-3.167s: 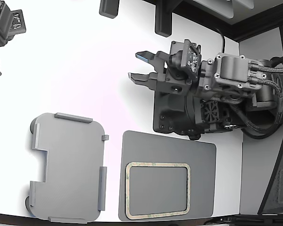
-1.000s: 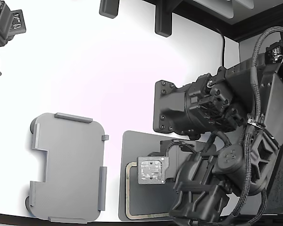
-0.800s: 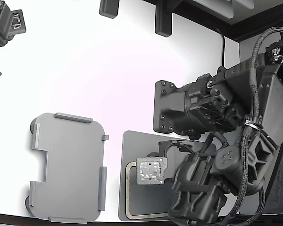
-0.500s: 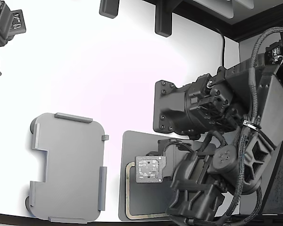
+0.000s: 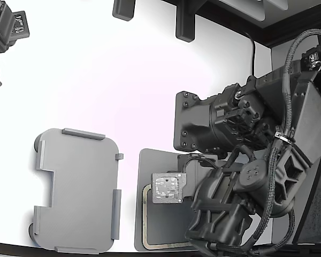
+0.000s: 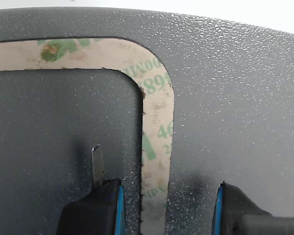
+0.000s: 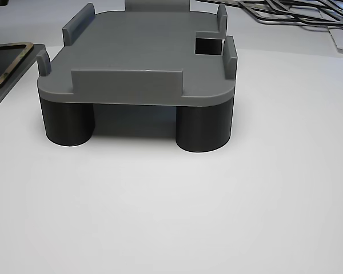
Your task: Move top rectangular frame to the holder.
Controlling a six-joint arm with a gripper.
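Where the white surface [image 5: 123, 80] meets the exterior view's lower edge, 3 flat items lie in a row.

Item 1: the holder [image 5: 77, 190], light grey plate with rounded corners, raised edge tabs and a stepped notch in the side toward the exterior view's left. It sits at the exterior view's lower left, nothing resting on it. In the other view it stands raised on dark cylindrical feet [image 7: 204, 128].

Item 2: dark grey mat [image 5: 155, 160], plain and flat, just beside the holder on the exterior view's right, apart from it. Largely covered from above by the arm [image 5: 230, 182].

Item 3: the top rectangular frame [image 5: 145, 214], thin tan ring with greenish printed mottling, lying flat on the mat. Only its side toward the exterior view's left and part of its near edge show past the arm. In the wrist view 1 rounded corner and parts of the 2 straight sides that meet at it are seen close up.

Item 4: gripper [image 6: 166, 205], pointed down at the mat, jaws parted. The 2 fingers straddle a straight side of the frame, 1 inside the ring's open centre, 1 outside it; the strip runs between them. Nothing is clamped; whether the fingertips touch the mat cannot be told.
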